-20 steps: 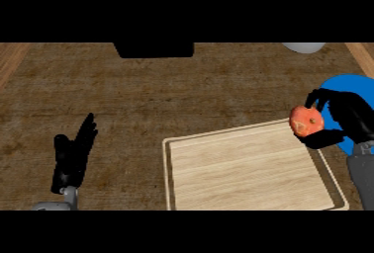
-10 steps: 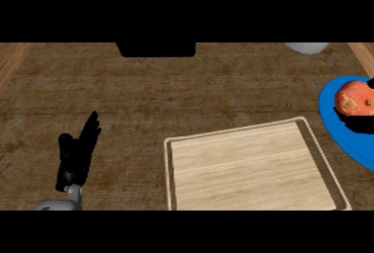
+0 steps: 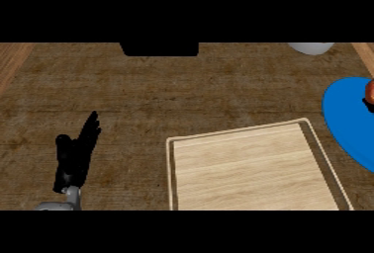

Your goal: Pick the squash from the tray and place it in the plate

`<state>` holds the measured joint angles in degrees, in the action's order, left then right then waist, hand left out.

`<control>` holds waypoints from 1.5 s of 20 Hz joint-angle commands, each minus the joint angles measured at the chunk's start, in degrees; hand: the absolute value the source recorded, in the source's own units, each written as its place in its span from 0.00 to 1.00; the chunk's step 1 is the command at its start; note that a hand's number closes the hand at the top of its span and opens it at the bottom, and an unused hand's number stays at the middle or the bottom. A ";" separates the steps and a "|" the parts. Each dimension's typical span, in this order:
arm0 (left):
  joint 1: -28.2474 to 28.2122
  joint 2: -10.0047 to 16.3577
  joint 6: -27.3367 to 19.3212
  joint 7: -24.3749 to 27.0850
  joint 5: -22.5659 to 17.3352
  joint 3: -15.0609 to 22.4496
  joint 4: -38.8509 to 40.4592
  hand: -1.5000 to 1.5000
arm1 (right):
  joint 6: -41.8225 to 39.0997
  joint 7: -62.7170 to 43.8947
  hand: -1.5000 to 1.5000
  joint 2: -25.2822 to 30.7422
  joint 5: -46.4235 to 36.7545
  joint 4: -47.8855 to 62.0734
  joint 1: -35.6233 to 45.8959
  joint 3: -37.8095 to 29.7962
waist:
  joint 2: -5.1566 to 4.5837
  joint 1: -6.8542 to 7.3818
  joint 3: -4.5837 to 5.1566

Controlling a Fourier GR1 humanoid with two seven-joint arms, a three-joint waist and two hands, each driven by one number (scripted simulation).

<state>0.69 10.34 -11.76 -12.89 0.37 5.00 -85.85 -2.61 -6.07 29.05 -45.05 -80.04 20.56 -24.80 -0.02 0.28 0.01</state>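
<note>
Only a sliver of the orange squash (image 3: 370, 90) shows at the right edge of the head view, over the blue plate (image 3: 349, 123). A small dark bit of my right hand (image 3: 367, 102) touches its lower side; the rest of that hand is cut off by the edge. The light wooden tray (image 3: 188, 170) lies at the lower middle with nothing on it. Far to its left, my left hand (image 3: 76, 157) rests open on the counter, fingers straight and pointing away from me.
A black object (image 3: 159, 48) stands at the counter's far edge in the middle. At the far right is a pale grey rounded thing (image 3: 310, 47). Lighter wood strips run along the counter's left and right sides.
The squash went from above the tray's right corner to over the blue plate. The view has barely shifted, and plate and squash sit at the right edge. My left hand stayed still.
</note>
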 commanded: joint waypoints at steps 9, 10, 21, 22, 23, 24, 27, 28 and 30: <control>3.34 0.57 2.67 -0.23 -0.21 -2.41 2.43 0.50 | 2.49 11.50 1.00 7.07 -1.53 30.91 5.91 -0.30 | -0.24 0.40 -0.04; 1.93 -2.05 0.04 2.27 2.52 -0.20 4.85 0.50 | -0.59 9.98 1.00 8.54 -1.92 33.48 9.30 0.57 | -0.34 0.67 -0.03; 2.29 -2.25 1.31 0.98 1.84 -1.02 3.87 0.50 | -9.59 25.24 0.00 15.52 -1.85 54.81 14.69 1.66 | -0.36 0.92 -0.10; 1.52 -1.29 2.04 0.09 1.42 -1.39 1.12 0.50 | -6.74 28.08 0.00 13.22 -1.38 54.14 11.74 1.69 | -0.22 0.66 -0.09; 0.72 -2.04 1.35 -0.37 1.52 -1.08 1.24 0.50 | -7.24 30.81 0.00 13.44 0.99 54.70 11.22 -0.46 | -0.23 0.63 -0.12; 2.11 -1.91 0.62 0.10 2.45 -1.04 1.50 0.50 | -8.29 33.33 0.00 14.77 2.70 55.28 12.90 -2.15 | -0.36 0.83 -0.17; 1.22 -2.02 1.72 -0.54 0.86 -1.33 1.04 0.50 | -11.61 35.33 0.00 12.86 10.46 54.06 15.72 -8.39 | 0.05 0.24 -0.16; 2.91 -1.06 1.51 0.25 1.01 -2.91 3.56 0.50 | -12.37 38.42 0.00 13.90 12.93 54.63 14.46 -10.83 | -0.10 -0.66 -0.17; 0.56 -1.28 1.91 1.93 1.08 -2.18 2.27 0.50 | -15.08 38.17 0.00 14.47 17.72 57.18 15.77 -15.57 | -0.14 0.00 -0.21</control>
<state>1.94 8.93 -10.01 -12.07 1.54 3.11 -83.48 -14.44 28.66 43.06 -34.84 -25.14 35.20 -33.48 -0.20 0.55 -0.16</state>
